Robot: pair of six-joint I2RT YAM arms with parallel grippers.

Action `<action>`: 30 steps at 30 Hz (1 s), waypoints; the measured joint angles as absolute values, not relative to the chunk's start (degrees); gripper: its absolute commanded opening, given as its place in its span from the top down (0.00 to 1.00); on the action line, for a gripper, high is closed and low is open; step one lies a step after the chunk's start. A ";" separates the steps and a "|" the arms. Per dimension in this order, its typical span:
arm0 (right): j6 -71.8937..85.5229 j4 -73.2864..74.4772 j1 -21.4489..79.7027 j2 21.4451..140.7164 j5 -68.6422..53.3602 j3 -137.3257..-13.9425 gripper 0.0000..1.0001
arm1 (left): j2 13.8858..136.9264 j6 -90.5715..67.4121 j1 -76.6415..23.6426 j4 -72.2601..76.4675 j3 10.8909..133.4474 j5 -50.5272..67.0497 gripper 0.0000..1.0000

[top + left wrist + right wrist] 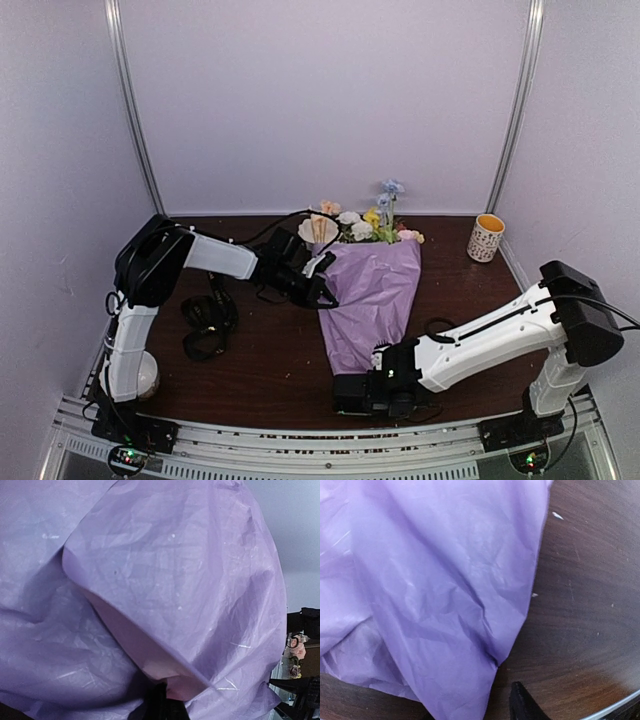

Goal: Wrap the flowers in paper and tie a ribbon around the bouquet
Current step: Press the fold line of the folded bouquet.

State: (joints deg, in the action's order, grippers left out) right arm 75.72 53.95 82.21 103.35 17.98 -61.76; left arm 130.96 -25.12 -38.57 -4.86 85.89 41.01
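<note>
The bouquet lies in mid table: a cone of lilac paper with the flowers sticking out of its wide far end. My left gripper is at the cone's left edge. In the left wrist view it is shut on a folded corner of the paper whose pale pink face shows. My right gripper is at the cone's narrow near end. In the right wrist view the paper's tip lies between its jaws. One black finger stands a little apart from the paper, and the other is mostly hidden. The black ribbon lies looped on the table, left of the bouquet.
A patterned cup with a yellow inside stands at the back right corner. A white rounded object sits by the left arm's base. The brown table is walled in by pale panels on three sides, with a metal rail along its near edge.
</note>
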 measured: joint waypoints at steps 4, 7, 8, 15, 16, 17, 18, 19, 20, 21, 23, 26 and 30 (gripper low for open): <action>74.02 55.61 83.02 103.37 18.50 -61.76 1.00 | 130.96 -24.64 -38.59 -4.95 85.93 41.06 1.00; 71.81 57.93 84.97 103.92 20.03 -63.22 1.00 | 130.96 -24.47 -38.59 -5.08 85.93 41.23 1.00; 70.94 58.76 85.60 104.49 20.51 -64.31 1.00 | 130.96 -24.45 -38.61 -5.13 85.93 41.23 1.00; 64.25 64.27 87.83 110.67 22.41 -70.00 0.99 | 130.96 -24.03 -38.61 -5.48 85.95 41.32 1.00; 62.98 64.55 88.12 111.04 22.44 -70.00 0.97 | 130.96 -23.97 -38.61 -5.58 85.95 41.43 1.00; 61.71 64.69 88.42 111.26 22.41 -70.00 0.91 | 130.96 -23.92 -38.61 -5.69 85.95 41.56 1.00; 60.66 64.64 88.66 111.31 22.39 -70.00 0.86 | 130.96 -23.90 -38.61 -5.87 85.95 41.74 1.00; 59.51 64.75 88.88 111.28 22.17 -70.00 0.79 | 130.96 -23.90 -38.61 -5.93 85.95 41.80 1.00; 58.59 64.82 89.10 111.28 21.89 -70.00 0.75 | 130.96 -23.88 -38.57 -5.96 85.95 41.82 1.00; 56.95 64.97 89.38 111.28 21.37 -69.97 0.70 | 130.96 -23.88 -38.50 -5.98 85.95 41.82 1.00; 55.33 65.21 89.76 111.09 20.38 -69.97 0.61 | 130.96 -23.83 -38.30 -5.93 85.95 41.82 1.00; 51.90 64.51 90.04 108.38 19.11 -69.47 0.54 | 130.96 -23.81 -37.89 -5.93 85.95 41.82 1.00; 46.41 58.50 89.49 96.36 15.92 -67.59 0.53 | 130.96 -23.86 -37.56 -5.93 85.93 41.91 1.00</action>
State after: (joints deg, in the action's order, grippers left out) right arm 46.41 58.50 89.49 96.36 15.92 -67.59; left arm 130.96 -23.86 -37.56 -5.93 85.93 41.91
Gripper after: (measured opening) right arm 0.472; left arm 0.010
